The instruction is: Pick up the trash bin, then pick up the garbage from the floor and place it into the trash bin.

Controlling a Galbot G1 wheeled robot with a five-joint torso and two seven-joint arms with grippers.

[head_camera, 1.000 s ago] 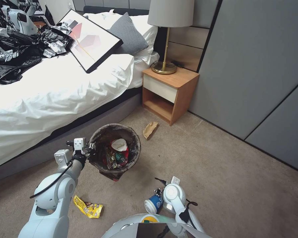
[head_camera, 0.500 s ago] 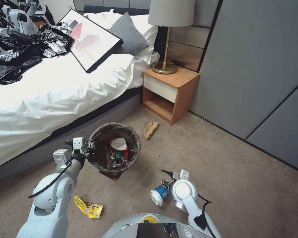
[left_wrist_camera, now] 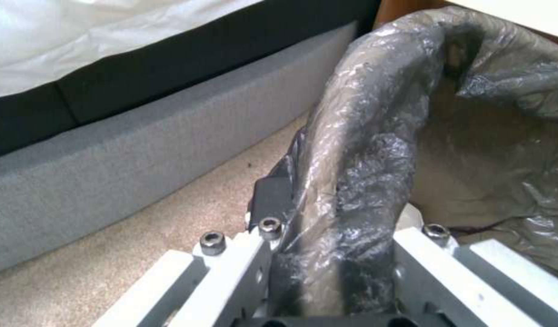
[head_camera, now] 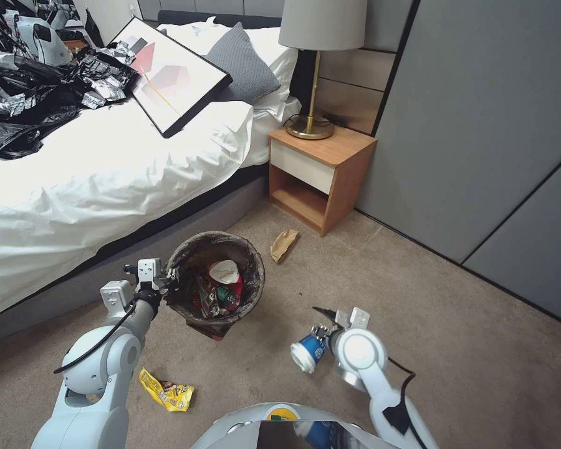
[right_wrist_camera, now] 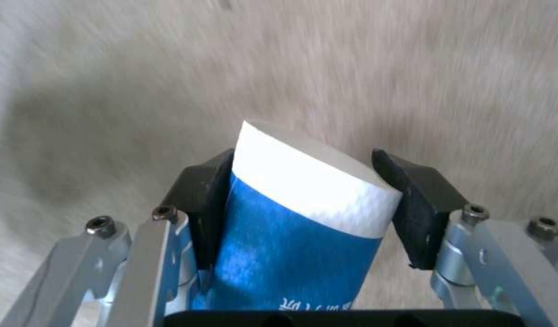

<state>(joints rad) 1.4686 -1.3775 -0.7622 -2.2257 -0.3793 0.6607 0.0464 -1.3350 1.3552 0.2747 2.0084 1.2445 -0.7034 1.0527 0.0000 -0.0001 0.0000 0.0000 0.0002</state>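
Right of the trash bin (head_camera: 217, 282), the right pincer (head_camera: 321, 340), pinching the blue-white cup (head_camera: 308, 352), has shifted rightward.

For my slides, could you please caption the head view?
Left gripper holds the trash bin by its rim while right gripper carries a blue-white cup above the floor.

arms: glossy white-grey, rounded joints | cables: black | end effector fingers (right_wrist_camera: 412, 204): black pads, hex screws

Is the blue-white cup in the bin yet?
Out: the right gripper holds the blue-white cup above carpet, beside the trash bin.
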